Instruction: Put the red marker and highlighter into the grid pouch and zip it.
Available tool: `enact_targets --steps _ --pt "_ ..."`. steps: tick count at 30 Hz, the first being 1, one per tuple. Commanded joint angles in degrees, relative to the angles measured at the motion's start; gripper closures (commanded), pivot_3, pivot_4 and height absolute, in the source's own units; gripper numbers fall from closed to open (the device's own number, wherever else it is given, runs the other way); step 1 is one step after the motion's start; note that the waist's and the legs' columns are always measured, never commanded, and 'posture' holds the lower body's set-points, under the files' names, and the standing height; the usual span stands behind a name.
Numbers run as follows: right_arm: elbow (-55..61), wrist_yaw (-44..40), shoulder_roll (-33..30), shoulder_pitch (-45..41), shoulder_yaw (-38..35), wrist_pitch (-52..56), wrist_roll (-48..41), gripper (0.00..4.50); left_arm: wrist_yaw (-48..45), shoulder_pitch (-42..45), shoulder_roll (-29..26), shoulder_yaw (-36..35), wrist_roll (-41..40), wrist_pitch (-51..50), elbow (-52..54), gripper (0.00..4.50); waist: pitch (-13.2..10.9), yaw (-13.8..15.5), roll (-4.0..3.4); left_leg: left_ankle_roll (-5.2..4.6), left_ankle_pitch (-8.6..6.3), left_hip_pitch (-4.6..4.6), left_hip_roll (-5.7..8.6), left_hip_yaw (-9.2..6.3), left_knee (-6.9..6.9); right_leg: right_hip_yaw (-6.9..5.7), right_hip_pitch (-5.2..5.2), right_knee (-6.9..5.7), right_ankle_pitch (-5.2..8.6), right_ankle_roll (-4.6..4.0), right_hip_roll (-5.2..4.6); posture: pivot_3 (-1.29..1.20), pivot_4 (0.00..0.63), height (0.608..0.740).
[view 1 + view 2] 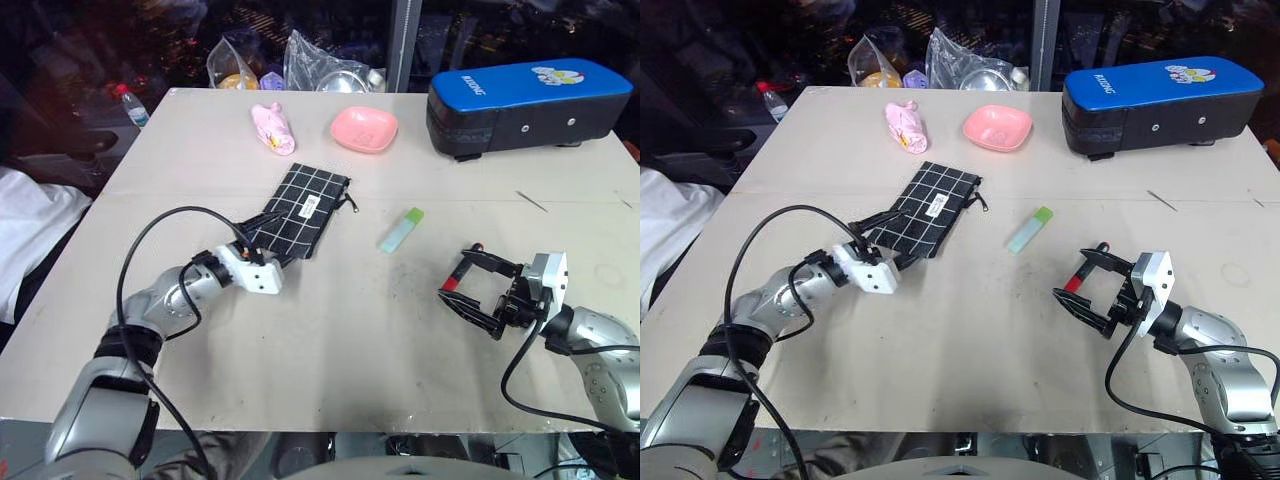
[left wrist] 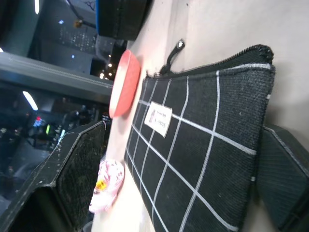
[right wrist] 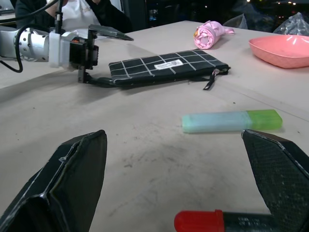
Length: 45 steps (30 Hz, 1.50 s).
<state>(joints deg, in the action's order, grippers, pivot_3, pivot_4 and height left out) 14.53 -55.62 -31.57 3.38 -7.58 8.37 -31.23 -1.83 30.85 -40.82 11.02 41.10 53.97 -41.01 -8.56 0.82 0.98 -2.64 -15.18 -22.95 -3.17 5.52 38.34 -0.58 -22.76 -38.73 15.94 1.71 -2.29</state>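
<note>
Straddling the near end of the grid pouch (image 1: 297, 211) with my left claw (image 1: 262, 232), I keep its jaws wide apart, one finger over the fabric and one under the edge, gripping nothing yet. The red marker (image 1: 462, 272) lies between the spread, empty fingers of my right claw (image 1: 472, 287). The highlighter (image 1: 401, 230) rests beyond that claw, between it and the pouch.

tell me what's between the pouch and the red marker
The highlighter lies on the table between the pouch and the red marker, clear in the left eye view.
</note>
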Motion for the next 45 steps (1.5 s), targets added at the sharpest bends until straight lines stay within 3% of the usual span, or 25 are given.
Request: enact_targets --steps 1,12,20,21,22,33,37,40,45 --pt "0.97 0.38 -0.31 0.18 -1.82 -1.21 -0.25 0.00 3.85 1.91 1.17 2.32 3.32 -3.12 0.63 0.08 0.00 0.03 0.00 0.00 0.00 0.00 0.00 0.00 0.00 0.00 0.00 -0.01 0.00 0.00 0.00 0.00 0.150 0.737" --pt "0.11 3.28 0.37 0.12 -1.88 -1.85 1.42 0.00 8.28 5.52 5.59 7.70 7.07 -14.77 -2.07 0.08 0.03 0.09 0.00 0.01 0.01 0.07 0.01 0.04 0.06 0.05 0.02 -0.12 0.00 0.00 0.01 0.00 0.150 0.737" --pt "0.20 3.82 0.50 0.15 -1.49 -2.19 1.72 0.00 9.28 6.85 10.94 10.75 6.64 -20.31 -2.35 3.56 0.24 0.71 -0.30 0.01 0.01 0.12 0.05 0.02 0.08 0.05 0.08 -0.14 0.01 0.01 0.02 0.00 0.150 0.737" --pt "0.24 3.84 0.47 0.16 -1.47 -2.20 1.74 0.00 9.31 6.88 11.18 11.02 6.66 -20.63 -2.29 4.21 0.32 0.97 -0.41 0.01 0.01 0.15 0.06 0.03 0.10 0.07 0.10 -0.14 0.01 0.01 0.01 0.00 0.150 0.737" --pt "0.24 3.83 0.43 0.15 -1.47 -2.21 1.76 0.00 9.29 6.96 11.49 11.29 6.70 -21.02 -2.13 4.46 0.34 1.07 -0.44 0.01 0.01 0.17 0.07 0.03 0.13 0.07 0.13 -0.15 0.00 0.01 0.01 0.00 0.150 0.737" --pt "0.03 3.92 0.86 -0.29 -0.71 -2.46 2.20 0.00 5.45 6.76 12.76 10.01 1.32 -23.14 0.01 4.46 0.53 1.71 -0.68 -0.01 0.02 0.18 0.13 -0.01 0.18 0.11 0.19 -0.14 0.00 0.02 0.01 0.00 0.150 0.737" --pt "-0.40 3.94 1.05 -0.87 -0.77 -2.50 2.35 0.00 -2.49 4.56 14.54 5.27 -11.00 -22.30 5.96 4.46 0.51 1.54 -0.66 -0.02 0.01 0.11 0.12 0.00 0.18 0.12 0.15 -0.10 0.00 0.02 0.00 0.00 0.150 0.737" --pt "0.03 4.82 1.54 -2.14 -0.89 -1.74 1.91 0.00 -13.72 0.82 17.60 0.98 -30.61 -24.62 18.45 4.46 0.40 1.12 -0.53 0.01 0.02 0.00 0.08 0.06 0.18 0.15 0.05 -0.08 0.00 0.03 -0.01 0.00 0.150 0.737" --pt "1.52 10.44 2.97 -6.31 -0.56 2.11 2.20 0.00 -25.67 -4.45 19.31 -1.08 -48.87 -33.42 34.29 4.46 0.27 -0.22 -0.36 0.28 0.18 -0.02 -0.04 -0.02 0.17 0.11 0.00 -0.13 -0.01 0.02 0.04 0.00 0.150 0.737"
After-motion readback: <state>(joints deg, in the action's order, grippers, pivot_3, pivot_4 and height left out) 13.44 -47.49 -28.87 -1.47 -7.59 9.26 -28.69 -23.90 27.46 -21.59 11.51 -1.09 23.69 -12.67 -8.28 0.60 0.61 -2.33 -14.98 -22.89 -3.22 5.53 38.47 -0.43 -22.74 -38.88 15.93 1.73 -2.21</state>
